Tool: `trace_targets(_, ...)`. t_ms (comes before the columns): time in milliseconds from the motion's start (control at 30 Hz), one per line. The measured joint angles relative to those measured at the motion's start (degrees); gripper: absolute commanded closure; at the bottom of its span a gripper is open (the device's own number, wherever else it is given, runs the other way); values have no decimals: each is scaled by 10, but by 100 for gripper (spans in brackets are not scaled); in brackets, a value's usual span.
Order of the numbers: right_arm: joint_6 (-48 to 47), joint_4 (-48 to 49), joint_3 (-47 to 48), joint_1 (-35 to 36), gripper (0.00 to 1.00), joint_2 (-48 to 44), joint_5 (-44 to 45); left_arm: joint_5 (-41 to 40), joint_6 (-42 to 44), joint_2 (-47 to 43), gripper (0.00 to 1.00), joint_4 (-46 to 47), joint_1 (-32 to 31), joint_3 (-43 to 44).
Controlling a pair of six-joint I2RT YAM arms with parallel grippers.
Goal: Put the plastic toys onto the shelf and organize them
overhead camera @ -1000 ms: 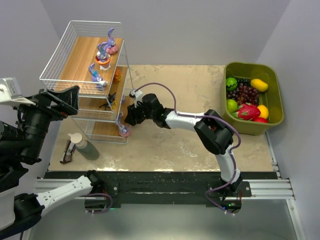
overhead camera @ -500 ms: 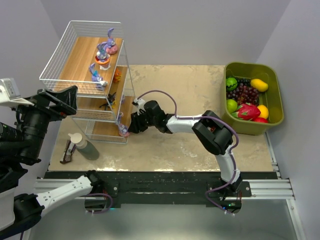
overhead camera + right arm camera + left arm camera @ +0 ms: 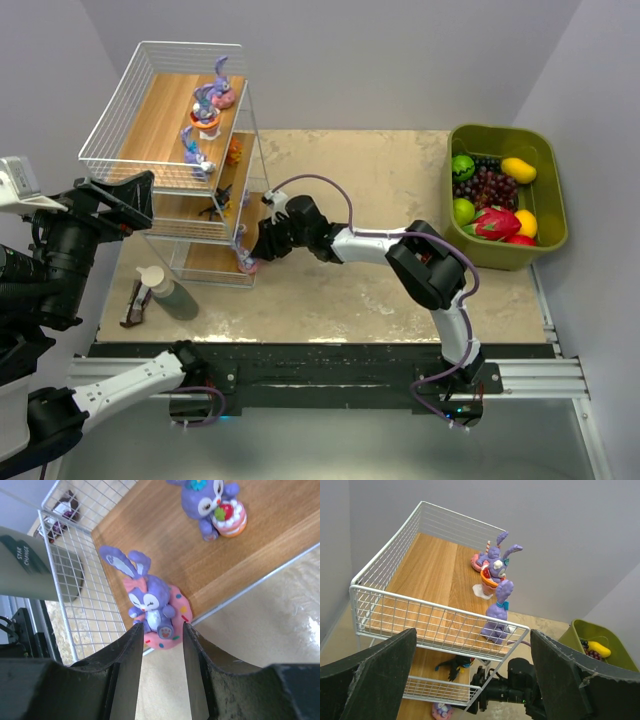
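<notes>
Right gripper [image 3: 161, 630] is hanging slightly parted, not clamping anything as far as I can see. The bunny on the pink donut base [image 3: 150, 602] is poking up right at its tips. That toy is sitting at the very front edge of the shelf [image 3: 165, 545], bottom board. I'm thinking a slow, square nudge inward toward the cake bunny [image 3: 212, 505], so it isn't tipping off.

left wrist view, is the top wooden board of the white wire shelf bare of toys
No, three purple bunny figurines stand on the top wooden board, toward its right side in this view.
</notes>
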Motion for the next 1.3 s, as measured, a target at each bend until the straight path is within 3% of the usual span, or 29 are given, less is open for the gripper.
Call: trace_targets(1300, -25, -9, 84, 20, 63, 76, -9, -6, 2, 0, 0, 0, 0, 0)
